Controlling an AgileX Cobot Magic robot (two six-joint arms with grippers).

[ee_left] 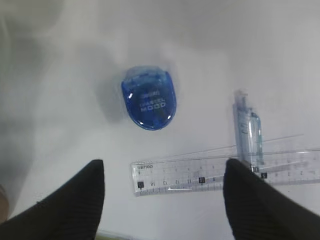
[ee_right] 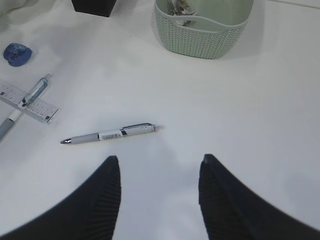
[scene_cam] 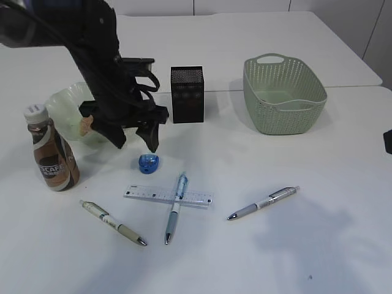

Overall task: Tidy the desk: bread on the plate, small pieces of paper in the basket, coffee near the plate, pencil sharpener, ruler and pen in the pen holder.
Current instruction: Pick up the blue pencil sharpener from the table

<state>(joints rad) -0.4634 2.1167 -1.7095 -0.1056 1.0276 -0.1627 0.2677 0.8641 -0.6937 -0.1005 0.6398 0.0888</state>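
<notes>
Hovering: left fingers (ee_left: pixel 75 200) spread above sharpener (ee_left: pixel 149 97) | right fingers (ee_right: pixel 107 195) spread, empty

A translucent blue pencil sharpener (scene_cam: pixel 149 163) with white lettering. A clear ruler (scene_cam: pixel 168 196) with black marks. A pale green woven-pattern basket (scene_cam: pixel 283 95) at two o'clock. A black perforated pen holder (scene_cam: pixel 187 94). A brown-and-white coffee bottle (scene_cam: pixel 51 149) at nine o'clock.
</notes>
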